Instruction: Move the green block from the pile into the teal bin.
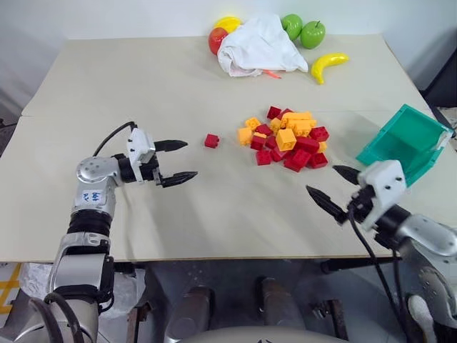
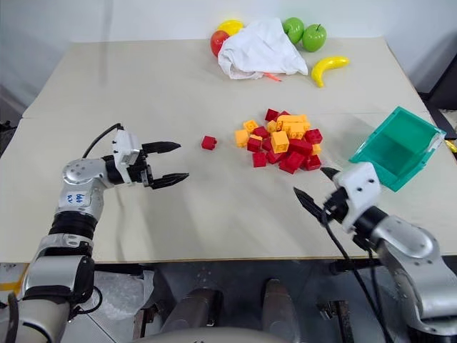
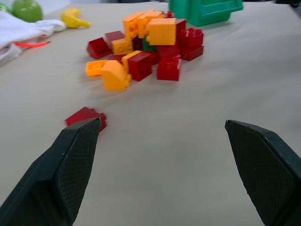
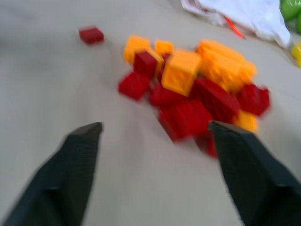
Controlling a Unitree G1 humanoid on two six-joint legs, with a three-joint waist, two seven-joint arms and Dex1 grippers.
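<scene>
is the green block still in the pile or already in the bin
Still in the pile: the left wrist view shows the green block wedged under orange and red bricks. The teal bin looks empty.

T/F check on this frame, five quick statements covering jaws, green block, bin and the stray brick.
1. Both grippers have open jaws and hold nothing. True: left gripper and right gripper hover over the beige table.
2. The small dark green studded plastic brick sits in the teal plastic storage bin. False: it is wedged inside the heap of red and orange-yellow studded toy bricks.
3. One red studded brick lies apart from the heap, on the left gripper's side. True.
4. The teal bin stands at the table's left edge. False: it is at the right edge.
5. A white cloth covers the heap. False: it lies by the fruit at the far edge.
</scene>
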